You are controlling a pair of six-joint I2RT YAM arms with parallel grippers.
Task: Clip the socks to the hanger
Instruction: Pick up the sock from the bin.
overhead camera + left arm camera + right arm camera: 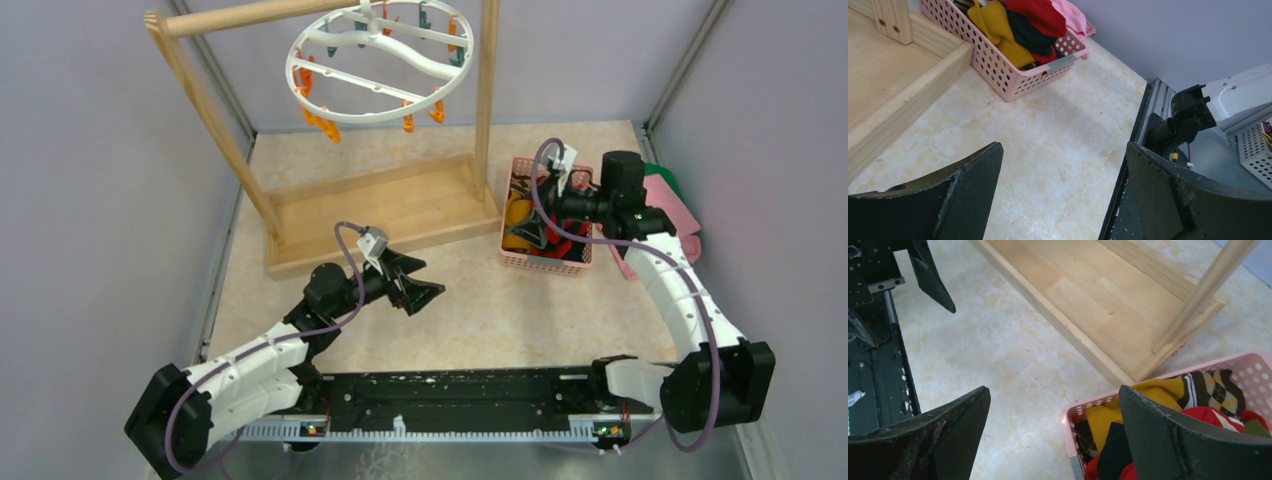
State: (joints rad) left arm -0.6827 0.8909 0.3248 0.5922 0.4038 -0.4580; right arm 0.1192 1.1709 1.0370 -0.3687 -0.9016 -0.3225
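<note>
Several socks (pixel 545 235), yellow, black and red, lie heaped in a pink perforated basket (pixel 512 258). They also show in the left wrist view (pixel 1018 30) and the right wrist view (pixel 1148 395). The hanger (pixel 380 60), a white ring with orange and teal clips, hangs from the wooden rack's top bar. My right gripper (pixel 535 232) is open and empty above the basket's near left edge (pixel 1093 407). My left gripper (pixel 425 290) is open and empty over the bare tabletop (pixel 1058 150), well left of the basket (pixel 1013 80).
The wooden frame rack (pixel 380 205) stands at the back with a flat base and two uprights. Pink and green folded cloths (pixel 672 205) lie right of the basket. Grey walls enclose the table. A black rail (pixel 460 400) runs along the near edge.
</note>
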